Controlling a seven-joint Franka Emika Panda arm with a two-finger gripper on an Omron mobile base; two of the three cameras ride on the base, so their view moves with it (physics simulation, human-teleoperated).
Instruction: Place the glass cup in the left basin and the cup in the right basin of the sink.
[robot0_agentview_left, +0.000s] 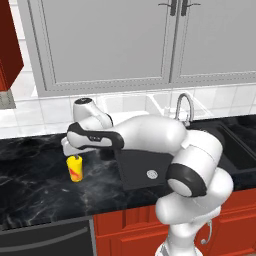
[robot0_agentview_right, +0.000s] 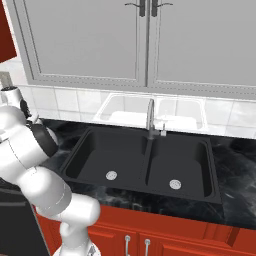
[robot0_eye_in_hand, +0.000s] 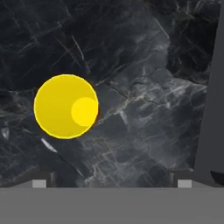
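Observation:
The yellow cup (robot0_agentview_left: 75, 168) stands upright on the black marble counter, left of the sink (robot0_agentview_right: 148, 161). My gripper (robot0_agentview_left: 71, 153) hangs just above it, open and holding nothing. Looking straight down in the hand view, the cup (robot0_eye_in_hand: 65, 106) lies left of centre, off the line between my fingertips (robot0_eye_in_hand: 39, 181), and my gripper (robot0_eye_in_hand: 111, 180) has bare counter under it. The left basin (robot0_agentview_right: 97, 150) and the right basin (robot0_agentview_right: 185, 157) each show a silver drain and hold nothing. The glass cup is out of view.
A curved chrome faucet (robot0_agentview_right: 150, 117) rises behind the sink's divider. Grey wall cabinets (robot0_agentview_left: 110, 40) hang above the tiled backsplash. A white double-tray shape (robot0_agentview_right: 150, 111) sits behind the faucet. My arm's elbow (robot0_agentview_left: 195, 165) covers part of the left basin (robot0_agentview_left: 140, 167).

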